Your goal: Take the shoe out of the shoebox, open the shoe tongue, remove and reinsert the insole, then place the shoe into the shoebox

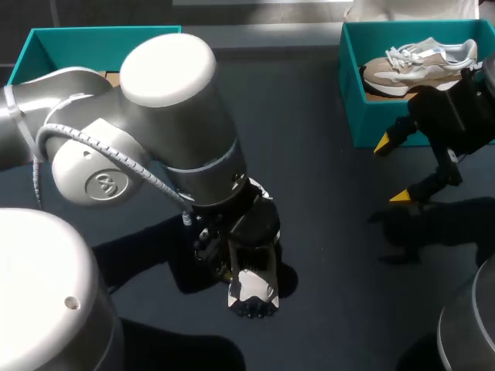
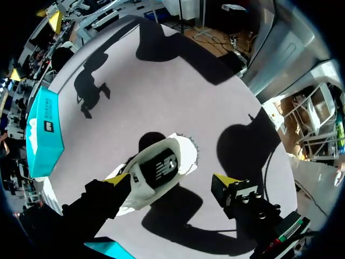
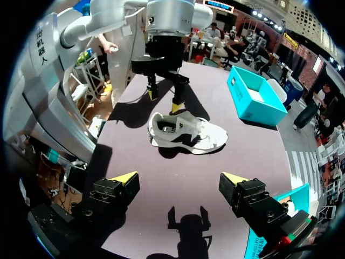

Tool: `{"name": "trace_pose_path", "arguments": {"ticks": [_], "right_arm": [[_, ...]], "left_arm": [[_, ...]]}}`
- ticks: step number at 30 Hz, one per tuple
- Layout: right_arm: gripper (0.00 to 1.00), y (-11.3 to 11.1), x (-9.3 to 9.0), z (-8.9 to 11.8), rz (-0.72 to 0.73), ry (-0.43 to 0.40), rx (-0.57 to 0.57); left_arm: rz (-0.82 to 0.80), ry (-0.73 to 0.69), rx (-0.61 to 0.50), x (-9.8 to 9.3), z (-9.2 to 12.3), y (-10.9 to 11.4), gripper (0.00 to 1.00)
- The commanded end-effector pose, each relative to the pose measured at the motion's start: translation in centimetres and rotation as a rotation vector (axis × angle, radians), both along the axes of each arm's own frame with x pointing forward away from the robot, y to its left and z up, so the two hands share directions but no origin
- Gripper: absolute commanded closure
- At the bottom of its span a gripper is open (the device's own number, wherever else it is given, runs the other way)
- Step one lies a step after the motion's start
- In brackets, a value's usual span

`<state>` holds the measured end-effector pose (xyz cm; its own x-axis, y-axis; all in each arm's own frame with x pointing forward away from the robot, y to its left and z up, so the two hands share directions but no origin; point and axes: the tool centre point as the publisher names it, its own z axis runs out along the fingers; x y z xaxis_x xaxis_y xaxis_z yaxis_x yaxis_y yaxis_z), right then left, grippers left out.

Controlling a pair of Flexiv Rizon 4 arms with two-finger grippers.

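**Tabletop** (image 1: 325, 108): dark surface on which all items below are carried.

**Left arm** (image 1: 155, 116): entered from the left of the head view and occupying its centre. The wrist is directed downward over the shoe.

**Right arm** (image 1: 456, 116): entered from the right edge and held beside the shoebox.

**Shoebox** (image 1: 352, 108): teal, at the upper right of the head view. A beige shoe (image 1: 421, 66) is seen inside it. A second teal box (image 1: 46, 46) is seen at the upper left.

**White-and-black shoe** (image 1: 251, 297): out of the box, set on its sole on the tabletop at the lower centre of the head view.

**Left jaws**: spread apart and held above the shoe. Both fingertips are above the shoe, clear of it.

**Right jaws**: spread apart and empty. The shoe lies ahead of them, well apart.

**Step in hand (judged)**: opening of the tongue, unpacking being complete. The tongue is best pinched near its upper edge and drawn forward. The shoe may be dragged unless it is steadied by the idle right jaws, which would first have to be brought close.
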<state>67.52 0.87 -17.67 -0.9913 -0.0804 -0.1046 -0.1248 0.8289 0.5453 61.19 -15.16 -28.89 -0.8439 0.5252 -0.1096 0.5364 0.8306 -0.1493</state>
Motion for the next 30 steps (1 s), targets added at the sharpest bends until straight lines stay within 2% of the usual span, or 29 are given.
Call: {"name": "trace_pose_path", "arguments": {"ticks": [1, 5, 9, 14, 21, 27, 30], "right_arm": [[0.00, 0.1, 0.1, -0.1, 0.000, 0.002, -0.003], [0.00, 0.1, 0.1, -0.1, 0.000, 0.002, -0.003], [0.00, 0.1, 0.1, -0.1, 0.000, 0.002, -0.003], [0.00, 0.1, 0.1, -0.1, 0.000, 0.002, -0.003], [0.00, 0.1, 0.1, -0.1, 0.000, 0.002, -0.003], [0.00, 0.1, 0.1, -0.1, 0.000, 0.002, -0.003], [0.00, 0.1, 0.1, -0.1, 0.000, 0.002, -0.003]], "left_arm": [[0.535, 0.015, 0.091, -1.9, -1.7, -1.2, 0.00], [0.602, 0.000, 0.074, -2.9, -2.4, -1.8, 0.00], [0.640, 0.030, 0.058, -3.1, -3.8, -2.5, 0.25], [0.684, 0.048, 0.054, -3.1, -5.1, -3.0, 0.40], [0.703, 0.062, 0.087, -2.8, -7.3, -3.3, 0.38], [0.686, 0.067, 0.108, -2.9, -8.3, -3.3, 0.32], [0.680, 0.073, 0.121, -3.1, -8.8, -2.9, 0.32]]}}
